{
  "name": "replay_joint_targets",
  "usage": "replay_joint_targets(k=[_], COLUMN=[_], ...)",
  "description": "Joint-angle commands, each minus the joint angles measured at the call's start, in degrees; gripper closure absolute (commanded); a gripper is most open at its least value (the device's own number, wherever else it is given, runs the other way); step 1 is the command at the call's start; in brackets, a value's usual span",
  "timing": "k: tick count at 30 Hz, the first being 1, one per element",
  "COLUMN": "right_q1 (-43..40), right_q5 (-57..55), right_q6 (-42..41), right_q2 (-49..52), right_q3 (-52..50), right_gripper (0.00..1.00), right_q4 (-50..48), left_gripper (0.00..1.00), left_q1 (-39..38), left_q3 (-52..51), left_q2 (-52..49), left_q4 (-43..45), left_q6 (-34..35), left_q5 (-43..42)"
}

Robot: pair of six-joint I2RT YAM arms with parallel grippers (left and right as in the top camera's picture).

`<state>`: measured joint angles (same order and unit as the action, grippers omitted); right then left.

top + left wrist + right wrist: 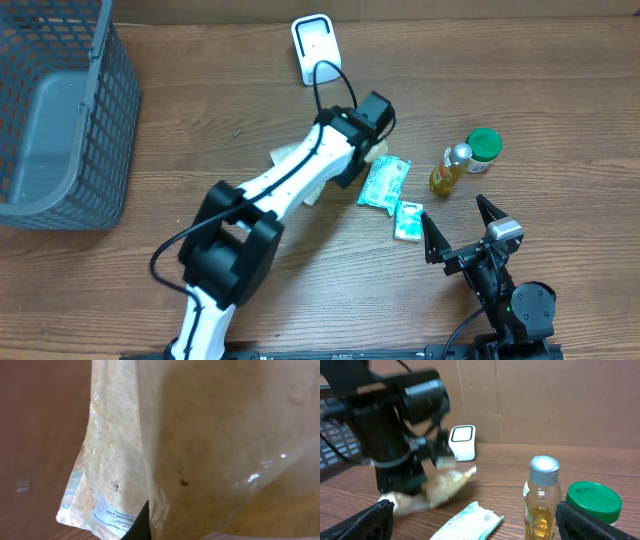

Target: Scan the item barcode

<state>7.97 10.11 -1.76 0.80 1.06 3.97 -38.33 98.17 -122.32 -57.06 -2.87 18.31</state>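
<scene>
My left claw is clamped on the pale clear pouch, which lies mid-way across the desk under that arm, just left of the green-white packets. From the right wrist, the pouch's long axis slants, its raised end pointing toward the white scanner. My right claw stands wide apart, holding nothing, near the bottle.

Just below the white scanner, the left gripper sits over a pale pouch; two green packets lie lower right of the scanner.
</scene>
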Motion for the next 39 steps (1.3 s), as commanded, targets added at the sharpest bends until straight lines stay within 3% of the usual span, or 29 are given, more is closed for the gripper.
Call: replay_joint_targets(k=[1, 6, 15, 19, 22, 28, 39], right_q1=[-0.1, -0.1, -0.1, -0.1, -0.1, -0.1, -0.1], right_q5=[0.1, 0.1, 0.1, 0.1, 0.1, 0.1, 0.1], right_q6=[-0.3, -0.3, -0.3, -0.3, -0.3, -0.3, -0.3], right_q2=[-0.6, -0.6, -0.6, -0.6, -0.6, -0.6, -0.6], right_q3=[-0.6, -0.6, -0.6, -0.6, -0.6, -0.6, -0.6], right_gripper=[0.0, 0.0, 0.0, 0.0, 0.0, 0.0, 0.0], right_q4=[-0.2, -0.2, -0.2, -0.2, -0.2, -0.2, -0.2], left_gripper=[0.96, 0.96, 0.96, 0.96, 0.96, 0.96, 0.95], left_q1=[3.1, 9.6, 22.1, 25.5, 27.5, 30.9, 31.5], left_q3=[2.6, 2.6, 1.6, -0.2, -2.5, -8.0, -12.0], left_q2=[8.0, 9.9, 9.8, 9.4, 8.7, 7.2, 3.9], left_q4=[1.2, 1.4, 2.2, 3.2, 6.2, 12.7, 17.6], left_q6=[1.8, -0.3, -0.3, -0.2, -0.3, -4.0, -4.8], left_q5=[10.1, 12.0, -2.9, -4.8, -6.3, -19.4, -26.7])
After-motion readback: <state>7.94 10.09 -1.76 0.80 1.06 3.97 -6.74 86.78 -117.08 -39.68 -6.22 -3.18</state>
